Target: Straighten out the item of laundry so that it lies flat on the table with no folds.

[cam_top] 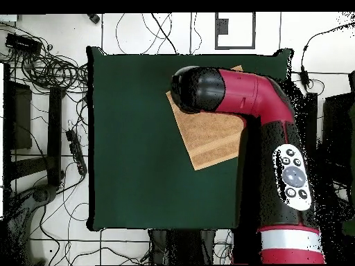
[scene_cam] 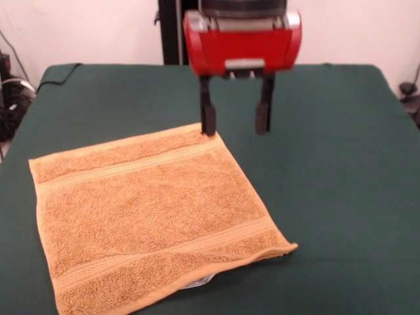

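The orange-tan terry towel (scene_cam: pixel 154 220) lies spread on the dark green table (scene_cam: pixel 328 164), near the front left in the front view. Stripe bands run near its far and near edges. A bit of white label (scene_cam: pixel 197 283) peeks from under its near edge. The near right corner is slightly lifted. My gripper (scene_cam: pixel 236 121) hangs open above the towel's far right corner, the finger on the left in the front view touching or just above that corner. In the overhead view the arm (cam_top: pixel 270 125) hides the gripper and part of the towel (cam_top: pixel 211 138).
Cables and equipment (cam_top: pixel 48 104) lie on the floor beside the table in the overhead view. The table's right half in the front view is bare green cloth.
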{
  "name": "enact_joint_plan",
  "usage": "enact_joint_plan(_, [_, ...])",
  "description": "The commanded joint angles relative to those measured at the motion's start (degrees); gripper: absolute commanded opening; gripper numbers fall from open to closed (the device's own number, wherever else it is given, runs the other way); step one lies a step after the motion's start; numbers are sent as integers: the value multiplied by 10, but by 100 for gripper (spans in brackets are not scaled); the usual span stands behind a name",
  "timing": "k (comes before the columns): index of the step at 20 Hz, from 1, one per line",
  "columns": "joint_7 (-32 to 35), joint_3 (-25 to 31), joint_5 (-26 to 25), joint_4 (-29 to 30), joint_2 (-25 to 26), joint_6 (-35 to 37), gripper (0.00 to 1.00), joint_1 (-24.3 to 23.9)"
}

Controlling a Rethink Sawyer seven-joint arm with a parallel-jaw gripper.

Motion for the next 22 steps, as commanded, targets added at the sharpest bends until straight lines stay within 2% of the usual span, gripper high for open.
enact_joint_plan(1, [-49, 27, -19, -70, -2, 134, 100, -5])
enact_joint_plan(5, [-67, 47, -25, -92, 48, 108, 100, -24])
enact_joint_plan(8, [-76, 68, -13, -73, 83, 83, 100, -38])
enact_joint_plan(12, [-71, 74, -7, -54, 82, 76, 100, -46])
enact_joint_plan(22, [-51, 112, -5, 6, 126, -42, 100, -78])
